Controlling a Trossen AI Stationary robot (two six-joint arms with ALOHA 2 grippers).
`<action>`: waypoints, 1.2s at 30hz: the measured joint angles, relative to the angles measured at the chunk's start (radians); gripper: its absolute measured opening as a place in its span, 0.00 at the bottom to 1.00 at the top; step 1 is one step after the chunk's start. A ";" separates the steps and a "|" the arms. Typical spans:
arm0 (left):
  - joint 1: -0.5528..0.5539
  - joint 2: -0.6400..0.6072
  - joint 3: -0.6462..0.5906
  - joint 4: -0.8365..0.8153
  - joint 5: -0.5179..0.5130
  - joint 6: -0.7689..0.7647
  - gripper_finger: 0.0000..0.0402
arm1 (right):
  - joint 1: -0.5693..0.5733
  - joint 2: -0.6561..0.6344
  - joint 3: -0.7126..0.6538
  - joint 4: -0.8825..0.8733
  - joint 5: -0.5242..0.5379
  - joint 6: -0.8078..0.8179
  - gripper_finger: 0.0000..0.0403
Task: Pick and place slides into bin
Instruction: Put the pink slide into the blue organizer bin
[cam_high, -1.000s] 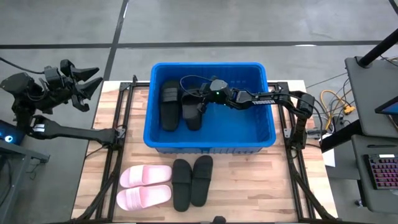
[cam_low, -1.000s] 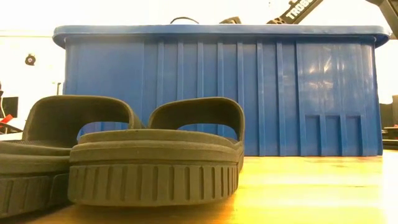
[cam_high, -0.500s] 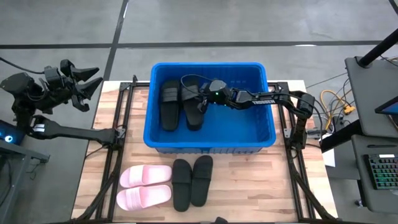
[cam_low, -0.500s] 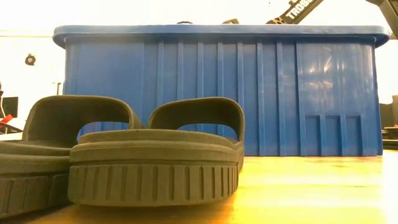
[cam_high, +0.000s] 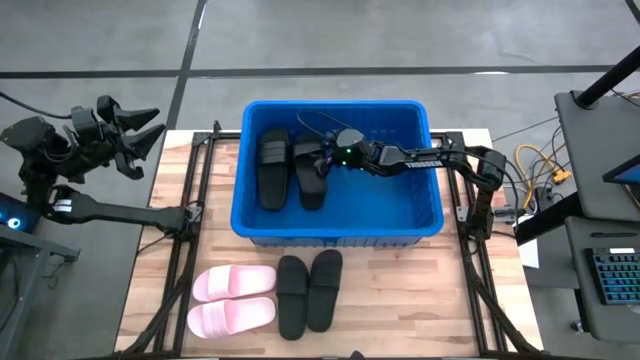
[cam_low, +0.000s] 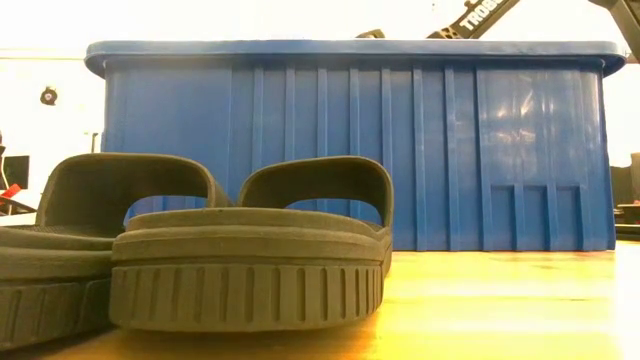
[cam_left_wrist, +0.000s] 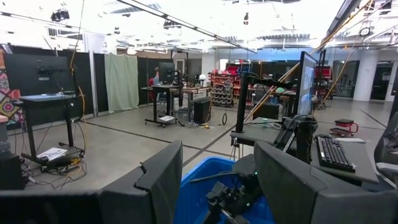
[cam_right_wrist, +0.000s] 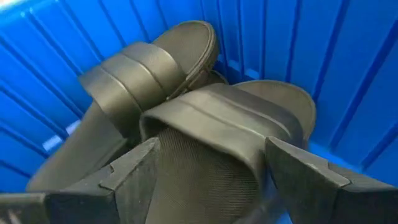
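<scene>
The blue bin (cam_high: 418, 216) stands at the table's middle and fills the low view (cam_low: 500, 150). Two black slides lie side by side on the bin's floor at its left: one (cam_high: 272, 170) and a second (cam_high: 310, 178). My right gripper (cam_high: 324, 160) reaches into the bin over the second slide, its fingers wide apart on either side of that slide's strap (cam_right_wrist: 205, 118). A pale pink pair (cam_high: 232, 300) and a black pair (cam_high: 308, 292) lie soles down on the table's near part. My left gripper (cam_high: 145, 137) waits open beyond the table's far left corner. My right gripper (cam_right_wrist: 211, 168) comes level from the table's right, along the second slide. Its fingers (cam_right_wrist: 134, 168) stand at the two sides of the strap's near edge (cam_right_wrist: 186, 124). Whether they touch it I cannot tell. The slide lies flat on the bin's floor.
The bin's right half (cam_high: 385, 195) shows bare blue floor. The black pair (cam_low: 250, 270) stands close before the low camera. Dark frame rails (cam_high: 185, 215) run along both table sides. Desks and cables stand to the right of the table (cam_high: 600, 150).
My right gripper has opened wider and turned inside the bin. The second black slide still lies beside the first one.
</scene>
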 joint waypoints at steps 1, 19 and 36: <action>0.000 0.000 0.000 0.000 0.000 0.000 0.46 | 0.000 0.000 0.002 0.002 0.000 0.023 0.69; 0.000 0.000 0.000 0.000 0.019 0.000 0.46 | 0.031 -0.040 0.368 -0.051 -0.315 0.034 0.63; -0.001 0.009 -0.076 0.000 0.019 -0.055 0.46 | 0.541 -0.060 0.931 -1.078 0.248 -0.336 0.57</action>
